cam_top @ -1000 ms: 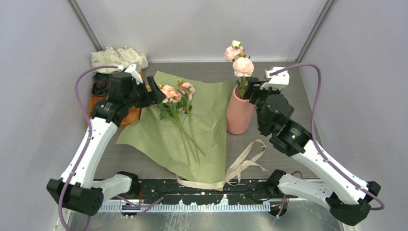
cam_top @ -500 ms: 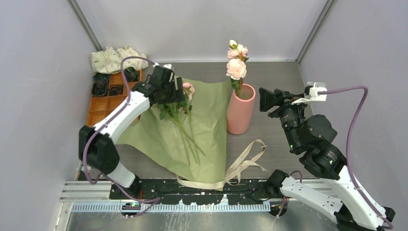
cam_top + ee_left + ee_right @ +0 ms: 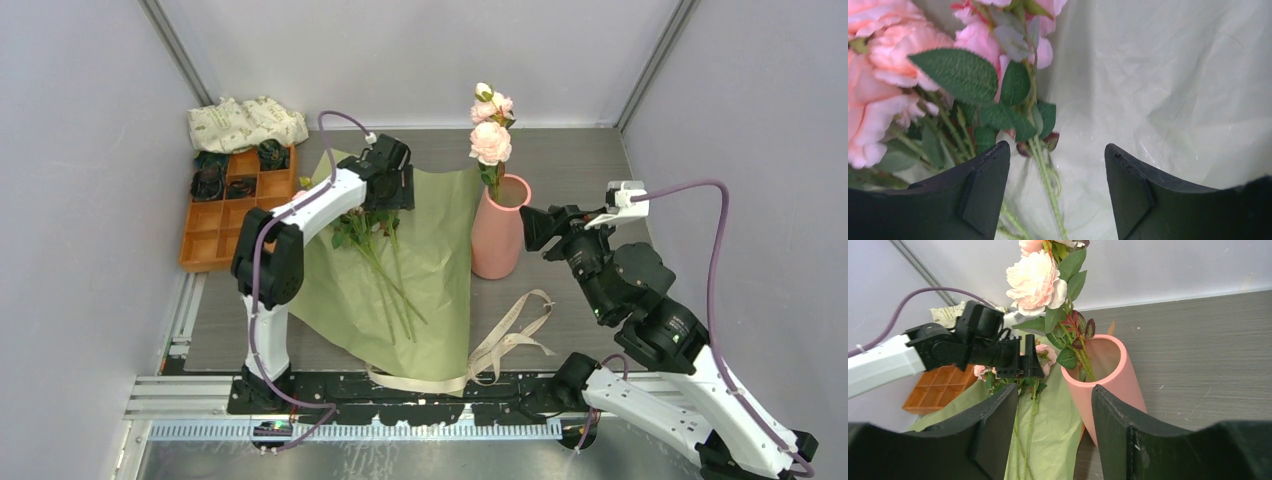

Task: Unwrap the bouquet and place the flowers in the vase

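1. Even, diffuse light is filling the overhead view, and only faint, soft shadows are falling on the table point(image 3: 580, 160).
2. In the left wrist view the olive-green paper point(image 3: 1168, 75) is washing out pale, with small glints showing.
3. The nearest flowers point(image 3: 878, 75) are blurring there, and the left gripper point(image 3: 1057, 147) is reading as dark, soft-edged shapes.
4. The right wrist view is rendering the vase point(image 3: 1113, 380) sharply, while the right gripper point(image 3: 1055, 390) is looking dark and slightly soft.

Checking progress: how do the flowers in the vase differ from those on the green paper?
The vase flowers stand upright, stems inside the vase; the paper flowers lie flat on the green paper. The left gripper hangs open over the paper flowers; no gripper is on the vase flowers. Both: pink blooms, green stems.
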### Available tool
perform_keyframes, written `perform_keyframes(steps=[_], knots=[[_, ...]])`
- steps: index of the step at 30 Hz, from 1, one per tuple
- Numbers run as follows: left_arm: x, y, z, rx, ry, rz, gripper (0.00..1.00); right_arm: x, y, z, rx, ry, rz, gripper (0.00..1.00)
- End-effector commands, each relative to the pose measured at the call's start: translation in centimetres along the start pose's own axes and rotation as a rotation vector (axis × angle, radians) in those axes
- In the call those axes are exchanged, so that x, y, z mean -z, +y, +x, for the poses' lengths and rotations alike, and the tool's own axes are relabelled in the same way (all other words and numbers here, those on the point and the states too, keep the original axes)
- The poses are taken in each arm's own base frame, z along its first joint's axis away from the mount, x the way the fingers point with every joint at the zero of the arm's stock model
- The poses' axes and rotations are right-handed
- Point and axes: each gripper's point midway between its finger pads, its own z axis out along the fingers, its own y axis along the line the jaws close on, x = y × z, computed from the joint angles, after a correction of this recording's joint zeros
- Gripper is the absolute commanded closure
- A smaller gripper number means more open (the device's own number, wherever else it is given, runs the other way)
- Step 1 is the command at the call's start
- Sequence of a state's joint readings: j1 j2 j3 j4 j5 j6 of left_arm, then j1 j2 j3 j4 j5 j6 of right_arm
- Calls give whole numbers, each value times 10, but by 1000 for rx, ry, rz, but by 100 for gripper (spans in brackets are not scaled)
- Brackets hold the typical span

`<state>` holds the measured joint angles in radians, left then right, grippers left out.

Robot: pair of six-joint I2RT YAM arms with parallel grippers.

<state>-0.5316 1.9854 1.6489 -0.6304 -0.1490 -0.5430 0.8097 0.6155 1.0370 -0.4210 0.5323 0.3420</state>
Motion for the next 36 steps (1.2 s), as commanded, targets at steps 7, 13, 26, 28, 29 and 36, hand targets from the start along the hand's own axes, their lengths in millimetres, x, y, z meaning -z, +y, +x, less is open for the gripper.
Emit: perform_keyframes(steps=[7, 13, 26, 28, 29, 36], knots=[[-36, -6, -19, 13, -41, -84, 34, 10, -8, -5, -23, -37, 8, 40], [-47, 5, -14, 6, -26, -150, 37, 15, -13, -5, -27, -42, 16, 42], [-52, 20, -1, -2, -4, -214, 46, 17, -14, 1, -40, -27, 12, 44], [-51, 23, 0, -5, -4, -226, 47, 17, -14, 1, -42, -26, 12, 44], [-50, 24, -1, -6, -6, -231, 48, 18, -14, 0, -43, -26, 11, 44], [-57, 20, 1, -14, 10, -203, 65, 20, -13, -3, -56, -30, 6, 44]])
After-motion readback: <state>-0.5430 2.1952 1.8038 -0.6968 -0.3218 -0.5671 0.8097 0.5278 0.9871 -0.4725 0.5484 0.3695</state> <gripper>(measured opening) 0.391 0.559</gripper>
